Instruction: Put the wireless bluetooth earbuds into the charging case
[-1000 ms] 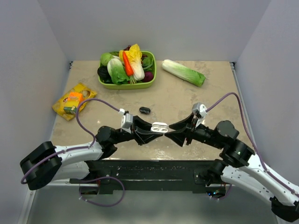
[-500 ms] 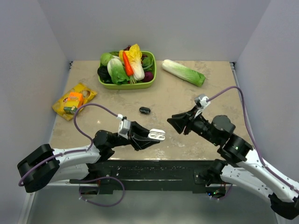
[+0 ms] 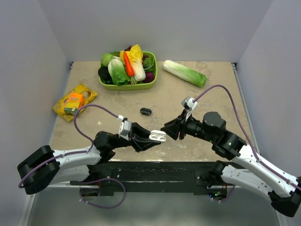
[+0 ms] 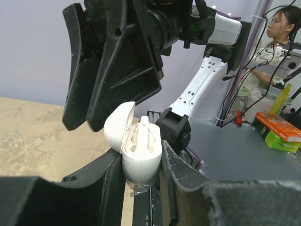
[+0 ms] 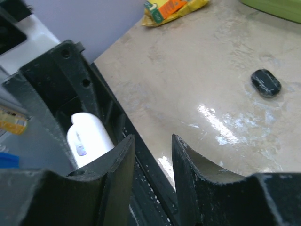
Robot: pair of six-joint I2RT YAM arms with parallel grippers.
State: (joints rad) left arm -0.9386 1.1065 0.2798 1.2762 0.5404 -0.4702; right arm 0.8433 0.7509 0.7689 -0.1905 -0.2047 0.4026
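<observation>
ok so the bit that matters here: the charging case (image 3: 159,137) is up off the desk (image 3: 214,96), pinched across its body by the left fingers (image 4: 182,175), lid flipped open. The right fingers (image 5: 121,172) are parted a little with nothing between them that I can see. You look straight through the gap to the desk. Their tips sit just beside the case, not touching as far as I can tell. From the right arm's side the case lies toward the robot's left, basically straight off the fingertips. In the left wrist view the open mouth points up at the right fingers looming over it, and the lid is swung off to one side, so it isn't in the way. Overhead, the opened case stretches roughly along the line between the two arms. One earbud (image 4: 142,135) looks seated, its white stem poking out of its well. The second one I honestly can't find: it's not in the fingers or loose on the desk, and the other well is hidden. The only small thing lying out there is a black oval object (image 3: 145,111), well apart from both arms. My guess is the right arm is the one to act, since it's nose-to-nose with the case, whether that means pressing a bud down or tipping the lid shut.
</observation>
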